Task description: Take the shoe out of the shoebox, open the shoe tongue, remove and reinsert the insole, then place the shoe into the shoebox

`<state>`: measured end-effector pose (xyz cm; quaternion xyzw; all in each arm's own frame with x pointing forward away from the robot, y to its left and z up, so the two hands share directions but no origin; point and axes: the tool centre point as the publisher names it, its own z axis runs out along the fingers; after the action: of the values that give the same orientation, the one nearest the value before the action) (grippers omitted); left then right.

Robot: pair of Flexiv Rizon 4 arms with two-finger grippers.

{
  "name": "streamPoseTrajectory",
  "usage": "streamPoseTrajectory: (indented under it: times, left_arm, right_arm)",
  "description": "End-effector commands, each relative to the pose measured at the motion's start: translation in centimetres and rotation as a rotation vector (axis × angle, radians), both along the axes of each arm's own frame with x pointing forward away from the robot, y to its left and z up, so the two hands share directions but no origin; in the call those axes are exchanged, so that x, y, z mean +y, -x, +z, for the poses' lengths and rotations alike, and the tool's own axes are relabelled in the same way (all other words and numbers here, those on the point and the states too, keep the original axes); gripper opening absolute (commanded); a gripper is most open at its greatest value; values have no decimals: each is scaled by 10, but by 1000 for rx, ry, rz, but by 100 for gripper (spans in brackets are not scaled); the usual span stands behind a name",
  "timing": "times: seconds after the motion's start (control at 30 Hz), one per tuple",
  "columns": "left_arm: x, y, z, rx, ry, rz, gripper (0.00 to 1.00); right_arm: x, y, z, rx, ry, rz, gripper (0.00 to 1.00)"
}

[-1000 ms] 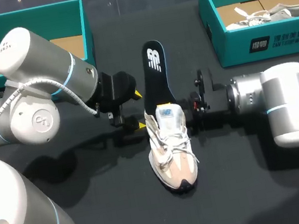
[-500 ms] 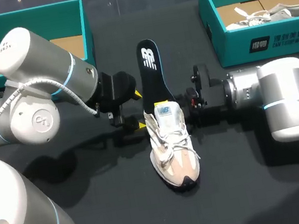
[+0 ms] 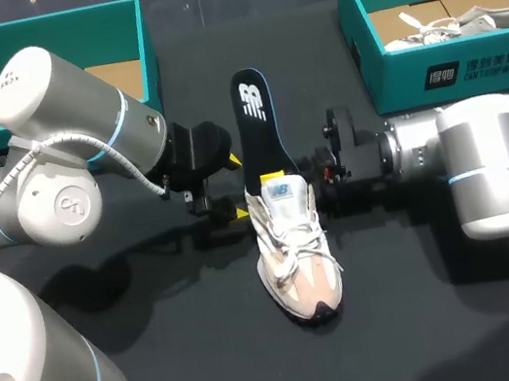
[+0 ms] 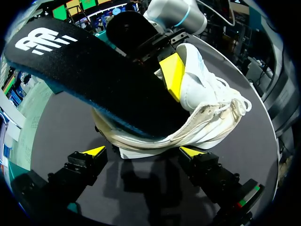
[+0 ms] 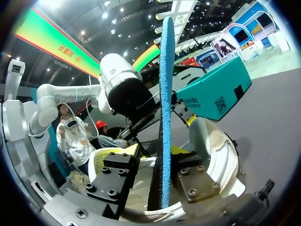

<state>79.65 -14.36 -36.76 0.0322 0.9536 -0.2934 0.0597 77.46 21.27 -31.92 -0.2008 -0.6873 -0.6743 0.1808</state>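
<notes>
A white and beige shoe (image 3: 294, 248) lies in the middle of the table, toe toward me. Its black insole (image 3: 257, 121) sticks out of the heel opening, pointing away. My right gripper (image 3: 319, 177) is at the heel from the right. In the right wrist view the insole (image 5: 163, 117) stands edge-on between its fingers, with small gaps on both sides, so the right gripper (image 5: 157, 157) is open. My left gripper (image 3: 237, 189) waits open at the shoe's left side. In the left wrist view the left gripper (image 4: 143, 151) has the shoe (image 4: 211, 108) and insole (image 4: 94, 75) just ahead of it.
A teal shoebox (image 3: 43, 25) stands at the back left with only cardboard inside. A second teal shoebox (image 3: 450, 67) at the back right holds another white shoe (image 3: 461, 21). Dark tabletop (image 3: 167, 364) spreads in front of the shoe.
My right gripper's fingers have spread apart around the insole and the arm has shifted slightly left. The insole's far tip has swung a little left and the shoe's toe a little right.
</notes>
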Motion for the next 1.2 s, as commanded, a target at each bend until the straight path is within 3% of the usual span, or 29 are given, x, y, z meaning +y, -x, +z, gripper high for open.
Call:
streamPoseTrajectory:
  times: [0.03,0.57,0.63,0.67,0.7,0.73,1.2]
  left_arm:
    - [0,0,-1,-2,0,0,100]
    - [0,0,-1,-2,0,0,100]
    - [0,0,-1,-2,0,0,100]
    - [0,0,-1,-2,0,0,100]
    - [0,0,-1,-2,0,0,100]
    - [0,0,-1,-2,0,0,100]
    - [0,0,-1,-2,0,0,100]
  right_arm:
    - [0,2,8,-6,24,-3,36]
    - [3,-26,24,-33,94,40,33]
    - [2,-29,22,-15,95,33,24]
    - [1,-31,20,-1,91,29,8]
    - [0,-31,17,14,90,24,0]
    - [-1,-32,14,29,90,21,0]
    - [-6,3,-16,182,94,-7,0]
